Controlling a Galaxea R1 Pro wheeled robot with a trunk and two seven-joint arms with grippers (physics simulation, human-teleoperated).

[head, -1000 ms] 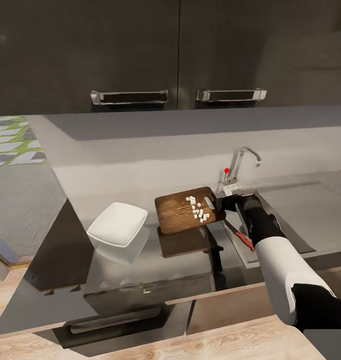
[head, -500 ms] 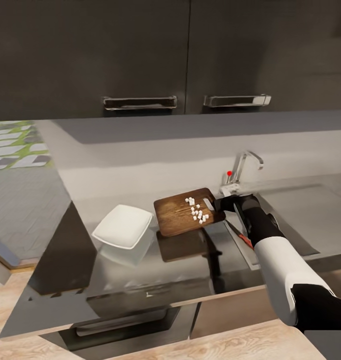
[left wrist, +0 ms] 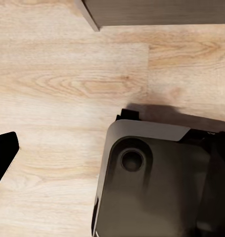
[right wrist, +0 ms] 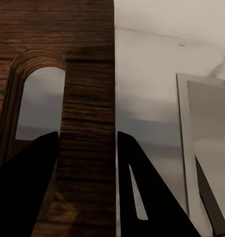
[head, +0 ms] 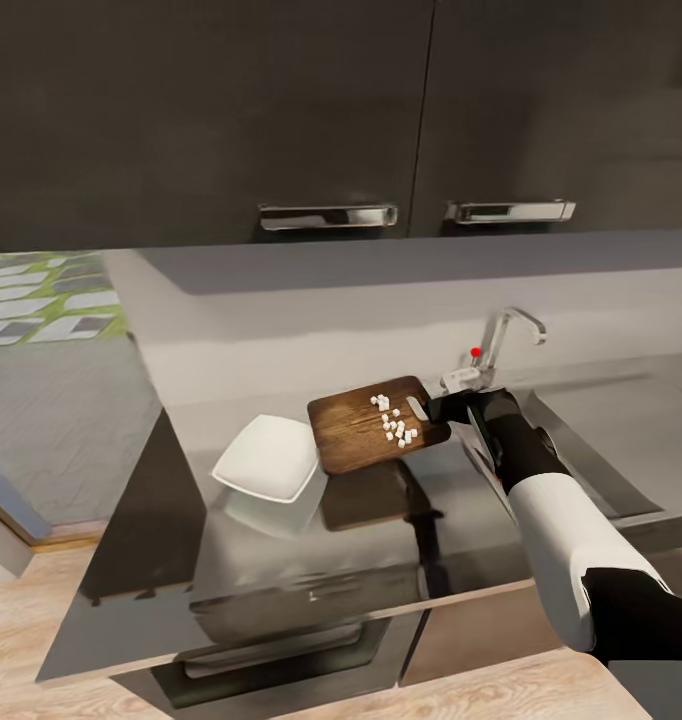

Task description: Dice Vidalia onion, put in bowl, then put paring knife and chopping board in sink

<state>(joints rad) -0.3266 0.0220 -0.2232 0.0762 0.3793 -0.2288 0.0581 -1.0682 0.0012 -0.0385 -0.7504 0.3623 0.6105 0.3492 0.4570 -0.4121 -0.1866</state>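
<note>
The right hand [head: 443,408] holds the chopping board [head: 366,432] by its handle end, lifted with onion dice [head: 393,416] on it. The bowl [head: 269,458] now appears closer to the board, so tipping seems next.

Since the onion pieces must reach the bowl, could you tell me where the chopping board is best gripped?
By the handle strip beside its slot, from the sink end. The right gripper already straddles that strip of the chopping board, and the diced onion lies clear of it.
</note>
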